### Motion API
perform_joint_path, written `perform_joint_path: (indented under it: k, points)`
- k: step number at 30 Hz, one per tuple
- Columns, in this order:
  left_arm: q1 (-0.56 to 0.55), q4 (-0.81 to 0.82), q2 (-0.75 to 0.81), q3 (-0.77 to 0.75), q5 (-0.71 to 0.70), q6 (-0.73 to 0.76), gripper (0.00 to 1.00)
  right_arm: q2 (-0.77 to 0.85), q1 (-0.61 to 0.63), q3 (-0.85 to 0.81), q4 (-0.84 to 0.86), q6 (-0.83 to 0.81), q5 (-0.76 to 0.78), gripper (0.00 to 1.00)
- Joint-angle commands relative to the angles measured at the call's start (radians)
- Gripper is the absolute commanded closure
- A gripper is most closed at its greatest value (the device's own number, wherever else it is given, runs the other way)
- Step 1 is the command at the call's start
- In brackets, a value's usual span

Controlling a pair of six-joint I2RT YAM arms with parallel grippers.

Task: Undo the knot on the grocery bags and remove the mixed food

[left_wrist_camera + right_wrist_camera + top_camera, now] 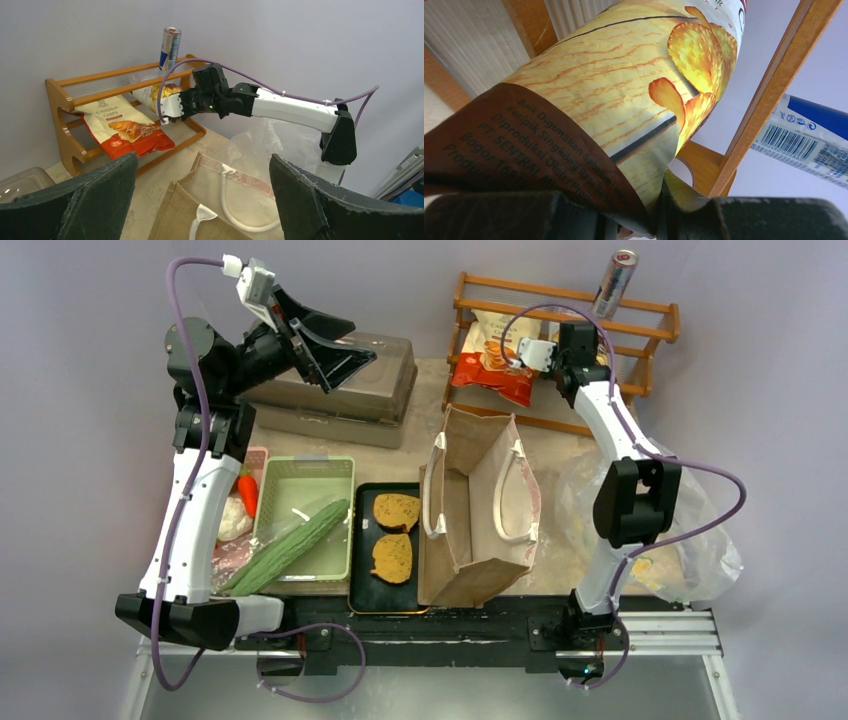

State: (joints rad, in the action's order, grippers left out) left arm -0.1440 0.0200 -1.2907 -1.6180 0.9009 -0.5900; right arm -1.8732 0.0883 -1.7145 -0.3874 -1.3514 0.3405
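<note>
A pale grey wall closed off the back of the beige table, where a slatted orange-brown wooden rack stood against it with a silver drink can leaning on its top rail. My right gripper was pinched shut on the bottom edge of a yellow crinkly snack packet, held up among the rack's rails just beside the orange-white cassava chips packet lying on a shelf. My left gripper hung spread wide, holding nothing, raised over the grey-brown lidded plastic case. The tall brown paper bag stood open at mid-table, and the crinkly transparent plastic bag lay slack under my right arm. Two brown toast slices sat on a black tray, and a long green cucumber lay across a green basket. I judged this as the unloading stage, with the packet going onto the rack. Next I'd need it resting on the slats before letting go, then a clean retreat clear of the rail and can. I couldn't see inside either bag.
</note>
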Motion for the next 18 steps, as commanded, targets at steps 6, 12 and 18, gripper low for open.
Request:
perform_joint_path:
  k: [6, 12, 18]
  points:
    - [0.009, -0.01, 0.022, 0.005, 0.019, 0.034, 0.0, -0.023, -0.01, -0.051, 0.111, -0.017, 0.052, 0.78]
    - [0.009, -0.017, 0.019, 0.002, 0.023, 0.049, 0.0, 0.026, -0.01, -0.024, 0.033, 0.031, 0.013, 0.29]
    - [0.009, -0.057, 0.015, 0.002, 0.032, 0.058, 0.0, 0.077, -0.01, -0.083, -0.155, 0.117, -0.063, 0.16]
